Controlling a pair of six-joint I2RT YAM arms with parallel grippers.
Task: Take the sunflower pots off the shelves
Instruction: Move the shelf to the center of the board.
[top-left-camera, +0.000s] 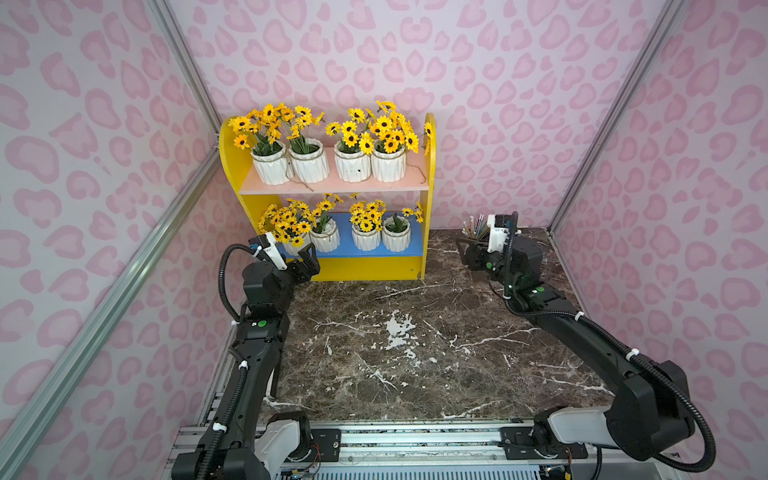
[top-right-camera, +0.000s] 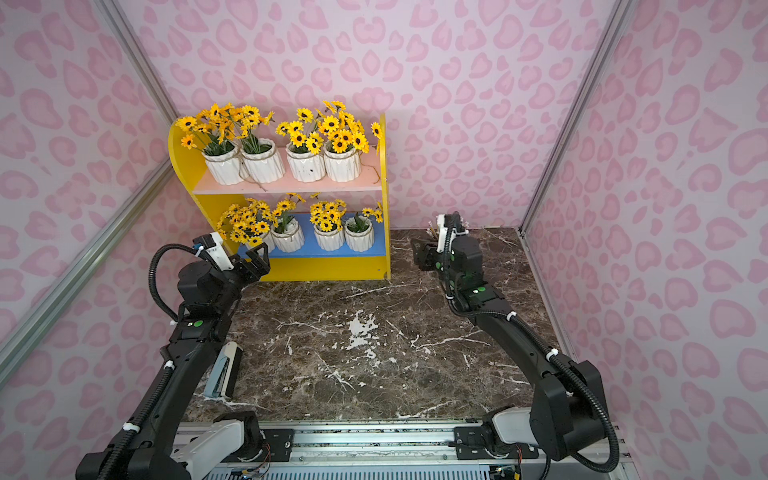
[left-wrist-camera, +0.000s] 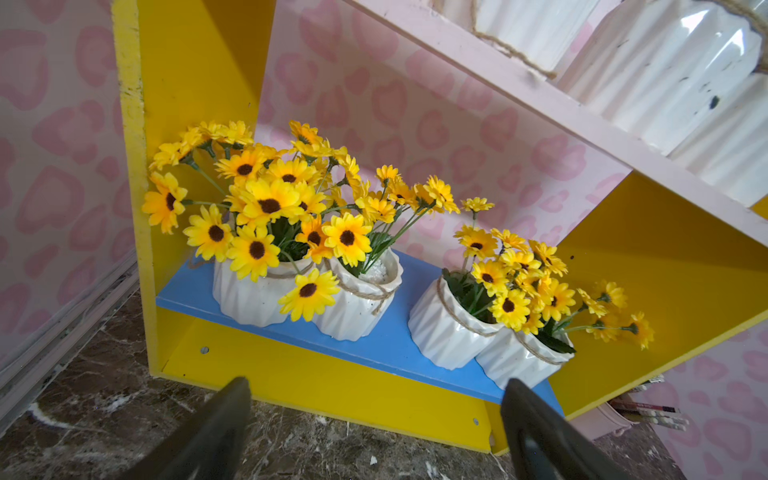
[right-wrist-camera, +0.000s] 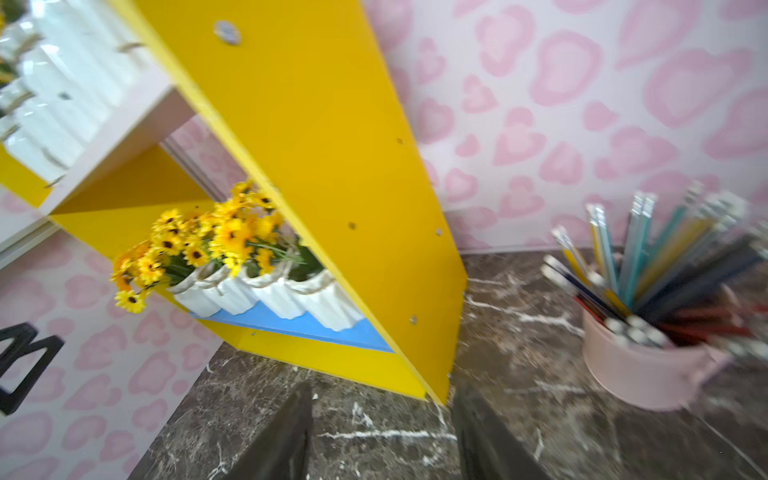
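shelves blurred in right wrist view | sunflower pots: four on pink board, four on blue board, lower leftmost part-hidden in both top views | left gripper jaws spread wide, empty | right gripper jaws apart, empty | pencil cup mostly behind right arm in top views

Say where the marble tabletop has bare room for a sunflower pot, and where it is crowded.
Free: the middle of the dark marble tabletop, between the yellow shelf unit, the black left arm and the black right arm. Crowded: the pink upper board and blue lower board, four white ribbed pots each; the corner by the pink pencil cup.
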